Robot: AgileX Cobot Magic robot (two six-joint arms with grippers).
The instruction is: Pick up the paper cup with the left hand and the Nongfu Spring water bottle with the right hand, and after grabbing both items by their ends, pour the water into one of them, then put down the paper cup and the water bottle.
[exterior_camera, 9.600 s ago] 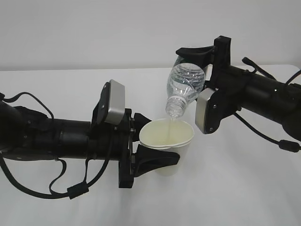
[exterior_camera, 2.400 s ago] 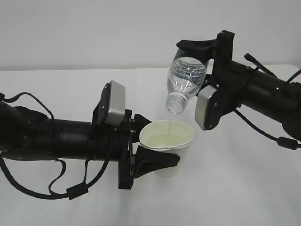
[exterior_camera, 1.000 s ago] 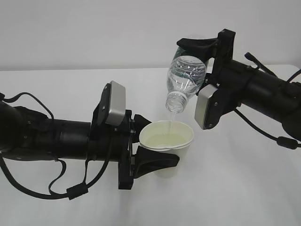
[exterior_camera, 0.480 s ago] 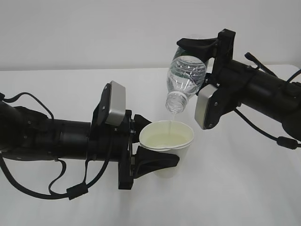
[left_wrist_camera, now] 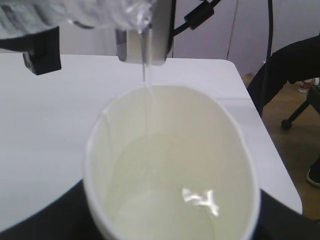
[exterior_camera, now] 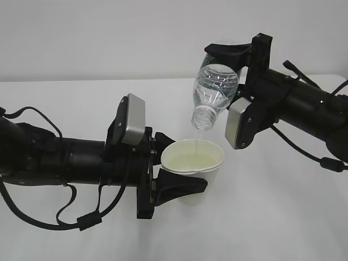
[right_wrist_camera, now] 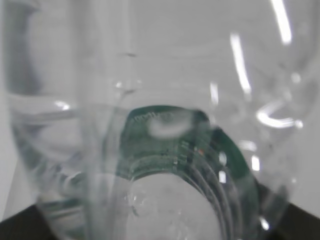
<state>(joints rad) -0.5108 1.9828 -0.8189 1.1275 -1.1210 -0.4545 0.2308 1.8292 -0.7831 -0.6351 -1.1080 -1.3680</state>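
cup: small white tapered paper cup (exterior_camera: 194, 169) clamped by black left gripper (exterior_camera: 173, 169), roughly half full
bottle: clear ribbed plastic bottle (exterior_camera: 214, 97) tipped neck-down above cup, gripped by right gripper (exterior_camera: 231, 60)
pour: thin water stream (left_wrist_camera: 147, 75) running
left: set both down

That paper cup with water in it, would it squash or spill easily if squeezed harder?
Probably yes. The paper cup already looks pinched oval at its rim in the left gripper, so its wall seems soft. Water fills much of it, so a firmer squeeze or tilt would likely slop some out.
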